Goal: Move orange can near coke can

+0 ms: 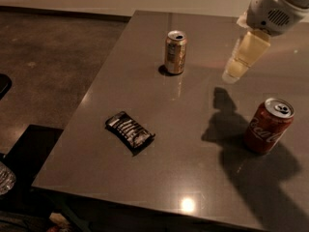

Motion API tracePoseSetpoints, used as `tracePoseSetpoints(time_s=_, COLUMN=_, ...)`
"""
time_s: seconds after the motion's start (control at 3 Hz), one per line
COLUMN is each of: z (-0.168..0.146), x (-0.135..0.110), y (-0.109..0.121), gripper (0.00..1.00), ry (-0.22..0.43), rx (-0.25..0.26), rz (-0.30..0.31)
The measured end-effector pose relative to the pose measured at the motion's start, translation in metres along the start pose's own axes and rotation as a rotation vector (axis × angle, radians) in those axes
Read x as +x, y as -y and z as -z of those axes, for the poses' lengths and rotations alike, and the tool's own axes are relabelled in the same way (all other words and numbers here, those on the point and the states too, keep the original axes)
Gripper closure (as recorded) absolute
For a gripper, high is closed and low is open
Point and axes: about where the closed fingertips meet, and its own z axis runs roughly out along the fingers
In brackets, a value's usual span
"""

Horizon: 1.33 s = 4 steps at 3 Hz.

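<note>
The orange can stands upright on the far middle part of the surface; its body is golden-orange and silver with pale markings; its silver top shows a dark opening; a small dark shadow lies at its base on the left side. The coke can stands upright at the near right; its body is red with white script lettering; its silver top carries a pull tab. The two cans are well apart; the orange can is farther and to the left of the coke can.

The gripper hangs above the surface at the far right, between the two cans but clear of both; it touches neither can and holds nothing. Its pale yellowish tip points down and slightly to the left; whether it is parted or closed cannot be told. The white arm housing enters from the upper right corner, with a vent grille on its side; the shadow of the arm falls on the surface just left of the coke can.

A black snack packet with white markings lies flat at the near left, well apart from both cans. A concrete floor lies to the left of the surface.
</note>
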Motion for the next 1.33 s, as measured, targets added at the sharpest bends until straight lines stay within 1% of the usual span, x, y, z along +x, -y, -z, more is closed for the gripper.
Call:
tracePoseSetpoints(time_s=0.33, z=-0.028, x=-0.017, y=0.039, gripper=0.0, ry=0.057, rx=0.029, rz=-0.09)
tracePoseSetpoints(time_s=0.67, z=-0.064, x=-0.03, y=0.068, gripper=0.0, ry=0.09, rx=0.056, rz=-0.172)
tracePoseSetpoints(time_s=1.0, z=-0.094, x=-0.043, y=0.084, gripper=0.0, ry=0.126, rx=0.05, rz=-0.237)
tracePoseSetpoints(time_s=1.33, z=-0.117, x=-0.058, y=0.091, gripper=0.0, ry=0.161, rx=0.039, rz=-0.273)
